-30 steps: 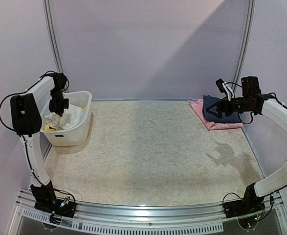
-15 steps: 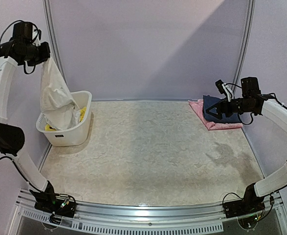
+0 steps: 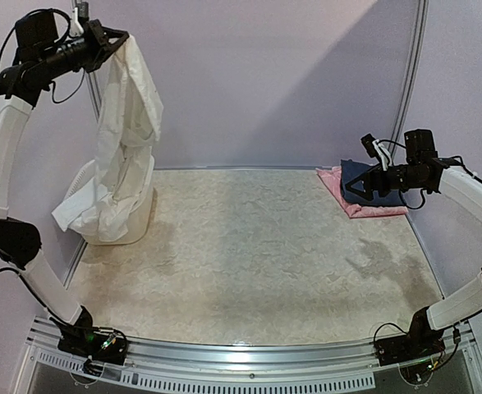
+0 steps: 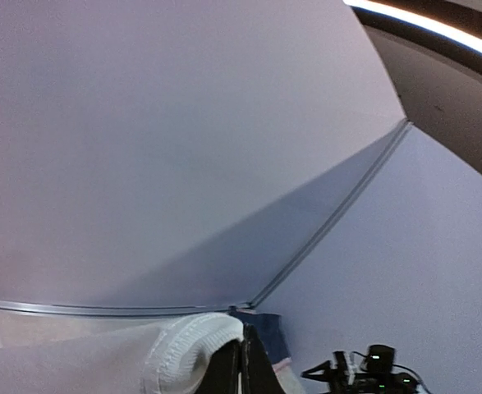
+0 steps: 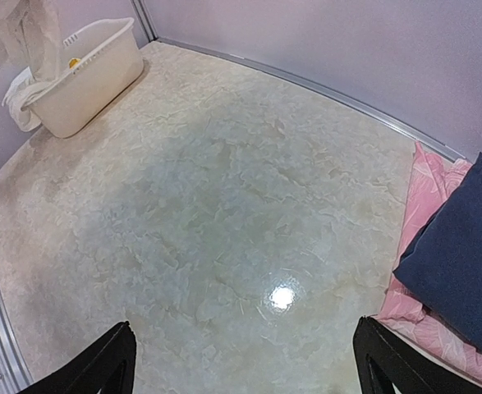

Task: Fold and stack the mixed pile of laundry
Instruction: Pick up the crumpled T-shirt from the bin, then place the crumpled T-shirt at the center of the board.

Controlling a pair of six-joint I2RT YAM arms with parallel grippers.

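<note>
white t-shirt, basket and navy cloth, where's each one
white T-shirt (image 3: 130, 131): top external view, mid-body of the hanging cloth.
basket (image 5: 89, 86): right wrist view, its near side wall.
navy cloth (image 5: 462, 254): right wrist view, middle of its top face.

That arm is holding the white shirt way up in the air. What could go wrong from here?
The left gripper pinches just an edge of the white T-shirt, so the cloth might slip free and fall. The shirt's lower end hangs against the basket; swinging it over the table could drag or tip the basket. The right gripper is open and far off, so the shirt may land crumpled.
</note>
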